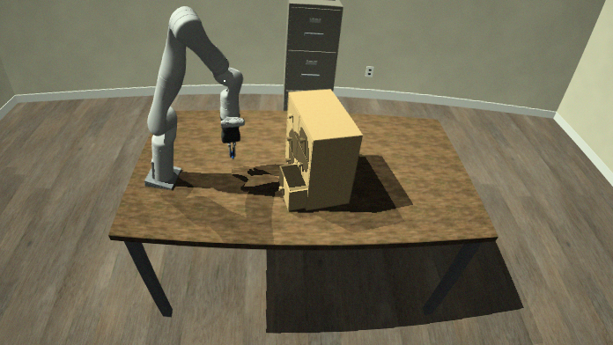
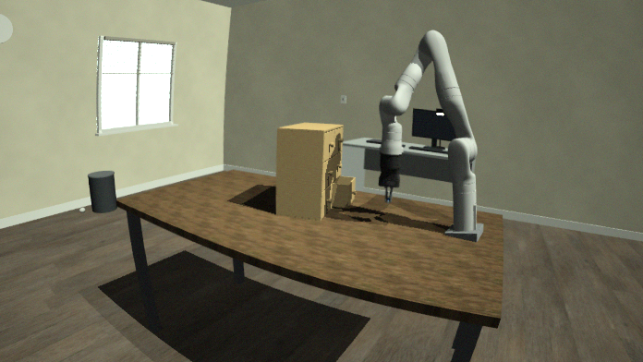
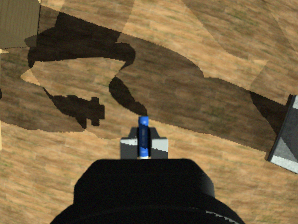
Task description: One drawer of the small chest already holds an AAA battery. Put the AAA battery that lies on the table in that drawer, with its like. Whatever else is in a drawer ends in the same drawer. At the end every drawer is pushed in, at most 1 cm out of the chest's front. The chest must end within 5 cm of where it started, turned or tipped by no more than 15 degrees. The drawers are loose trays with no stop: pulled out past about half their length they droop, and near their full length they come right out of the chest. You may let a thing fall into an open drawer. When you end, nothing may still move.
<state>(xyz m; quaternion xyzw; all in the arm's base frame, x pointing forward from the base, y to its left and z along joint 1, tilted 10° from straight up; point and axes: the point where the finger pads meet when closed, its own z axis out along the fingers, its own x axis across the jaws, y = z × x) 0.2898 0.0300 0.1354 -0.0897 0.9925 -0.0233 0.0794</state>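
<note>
My gripper is shut on a blue AAA battery and holds it level, well above the table. It hangs to the left of the small tan chest in the top view. The chest's bottom drawer is pulled out toward the arm; the other drawers look pushed in. I cannot see what lies inside the open drawer.
The arm's base stands on the table at the side away from the chest. A grey filing cabinet stands behind the table. A dark bin and a desk with a monitor stand off the table.
</note>
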